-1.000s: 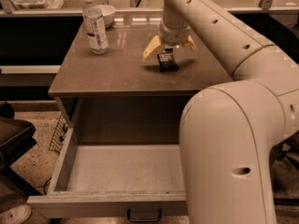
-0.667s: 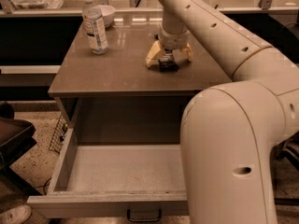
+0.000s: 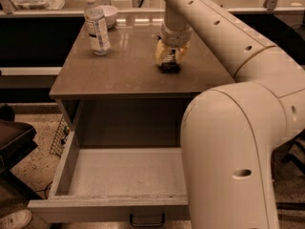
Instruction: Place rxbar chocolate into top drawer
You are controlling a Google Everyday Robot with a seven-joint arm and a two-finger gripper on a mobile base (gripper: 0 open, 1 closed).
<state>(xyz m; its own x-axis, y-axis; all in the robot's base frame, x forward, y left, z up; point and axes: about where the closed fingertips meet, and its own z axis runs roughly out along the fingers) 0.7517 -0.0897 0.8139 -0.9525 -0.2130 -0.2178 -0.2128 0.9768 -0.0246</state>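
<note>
Fingers (image 3: 161, 55) of the gripper (image 3: 169, 62) are closing around the rxbar chocolate (image 3: 169, 68), whose dark lower end touches the counter (image 3: 128, 70) right of its middle. Nearest, below the counter's front edge, the top drawer (image 3: 119, 175) stands pulled out, its dark handle (image 3: 147, 220) on the front. At the counter's back left stands a water bottle (image 3: 96, 25), with a white bowl (image 3: 110, 14) just behind it.

I count one gripper (image 3: 170, 56), low over the brown countertop (image 3: 128, 68), one dark-wrapped flat snack bar (image 3: 168, 68) right beneath it, one clear plastic water bottle (image 3: 96, 25) and one white bowl (image 3: 108, 14) to its left, and one open grey drawer (image 3: 124, 173) below.
</note>
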